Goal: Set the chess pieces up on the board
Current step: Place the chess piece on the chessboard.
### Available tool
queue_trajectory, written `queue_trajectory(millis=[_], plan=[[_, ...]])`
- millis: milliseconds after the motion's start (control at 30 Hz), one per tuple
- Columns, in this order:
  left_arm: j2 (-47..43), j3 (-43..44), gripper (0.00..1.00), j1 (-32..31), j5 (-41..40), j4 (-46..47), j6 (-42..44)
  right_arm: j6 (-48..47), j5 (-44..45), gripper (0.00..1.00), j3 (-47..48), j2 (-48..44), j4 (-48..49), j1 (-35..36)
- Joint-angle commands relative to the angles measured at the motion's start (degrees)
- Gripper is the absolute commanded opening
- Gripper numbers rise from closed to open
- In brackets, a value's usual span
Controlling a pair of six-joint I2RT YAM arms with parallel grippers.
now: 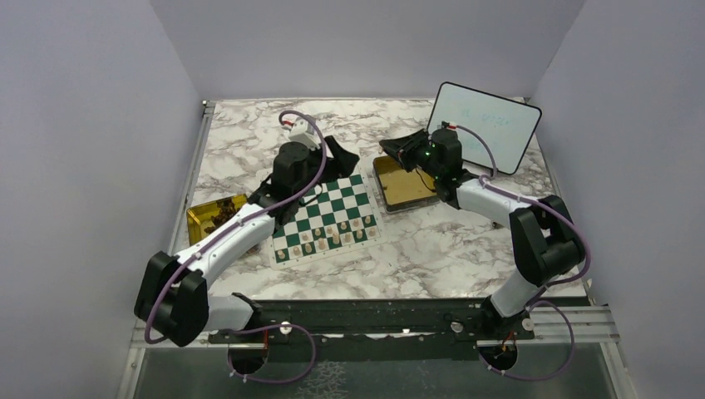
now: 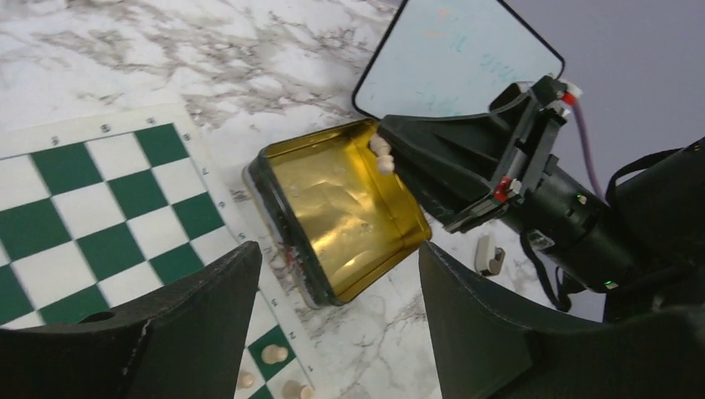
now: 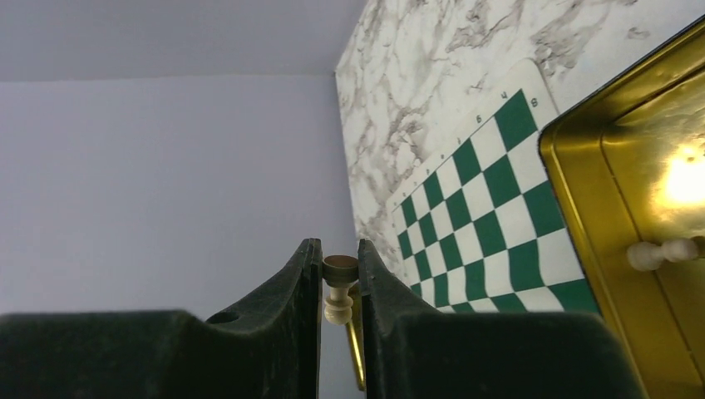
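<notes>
- The flat green-and-white checkered chess board (image 1: 326, 218) lies on the white marble-patterned table (image 1: 432, 249), around its middle and a little toward the left edge.
- Small cream chess pieces (image 1: 322, 238) stand in two rows along the side of the board nearest the table's near edge.
- The left end effector (image 1: 339, 155) hangs above the board's far side. Its jaws are spread wide with nothing between them. In the left wrist view its two black fingers (image 2: 191, 324) stand well apart.
- The right end effector (image 1: 397, 150) hovers over the far end of a shallow gold rectangular tin (image 1: 405, 193). This tin sits just beside the board's far right corner.
- The right end effector's jaws are narrow, pinching a single cream chess piece (image 3: 338, 293), with the piece's dark round base at the fingertips.
- Another cream piece (image 3: 665, 251) lies on its side inside that tin, close to one wall.
- A second gold tin (image 1: 214, 218) sits near the table's left edge, just beside the board's left side. It holds small dark things that are too small to tell apart.
- A white board with a black rim (image 1: 486, 125) stands tilted near the table's far right corner.
</notes>
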Motion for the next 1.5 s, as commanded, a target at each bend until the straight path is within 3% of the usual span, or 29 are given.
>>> queue_trajectory(millis=[0, 233, 933, 1467], plan=[[4.4, 5.2, 0.69, -3.4, -0.8, 7.9, -0.3, 9.9, -0.1, 0.14, -1.3, -1.1, 7.9, 0.7], [10.7, 8.4, 0.57, -6.6, -3.1, 11.6, 1.2, 12.3, 0.1, 0.14, -2.5, -1.6, 9.7, 1.1], [20.6, 14.5, 0.38, -9.1, -6.6, 12.6, 4.0, 14.9, 0.2, 0.14, -5.7, -2.7, 12.6, 1.1], [22.0, 14.6, 0.36, -9.3, -6.0, 12.6, 3.6, 15.1, 0.9, 0.13, -5.8, -2.0, 12.6, 1.1]])
